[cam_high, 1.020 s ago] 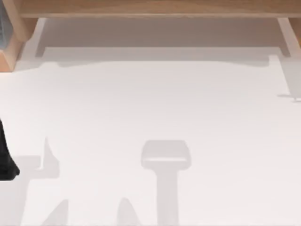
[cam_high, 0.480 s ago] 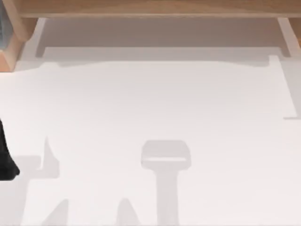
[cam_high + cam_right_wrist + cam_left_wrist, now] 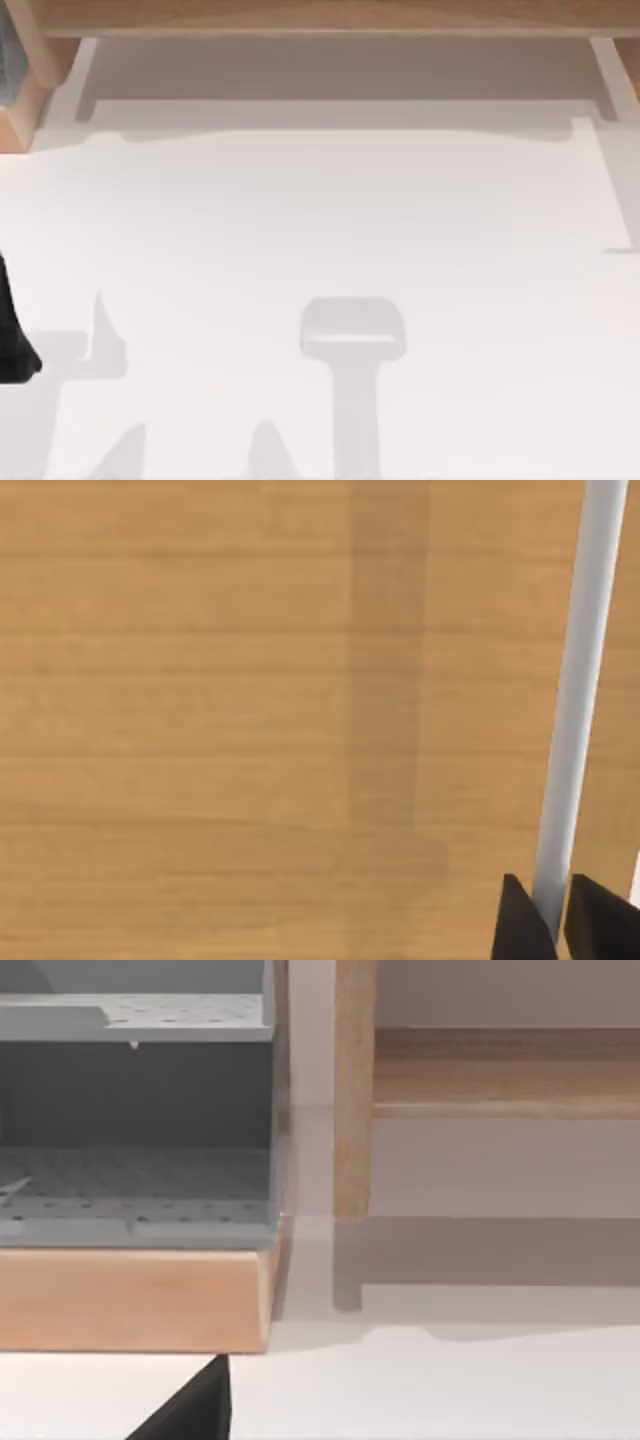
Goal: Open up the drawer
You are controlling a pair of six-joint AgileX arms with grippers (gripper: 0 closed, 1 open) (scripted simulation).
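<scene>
Top view: a white desk (image 3: 320, 220) is seen, wooden furniture (image 3: 320, 18) along its far edge; the left arm (image 3: 12, 340) is parked at the left edge.
Left wrist view: a grey shelved cabinet (image 3: 135, 1120) on a wooden base is faced.
Right wrist view: the right claw (image 3: 556, 920) is narrowed on the handle (image 3: 575, 700), a pale bar running lengthwise across the wooden drawer front (image 3: 250, 700).

White counter beneath light wooden furniture

The plain white counter (image 3: 330, 220) carries soft grey shadows under even light. A pale wooden shelf frame (image 3: 320, 18) runs along its far edge, with a slim wooden leg (image 3: 353, 1090) and, perhaps, a grey perforated shelf unit (image 3: 135, 1110) at left.
</scene>
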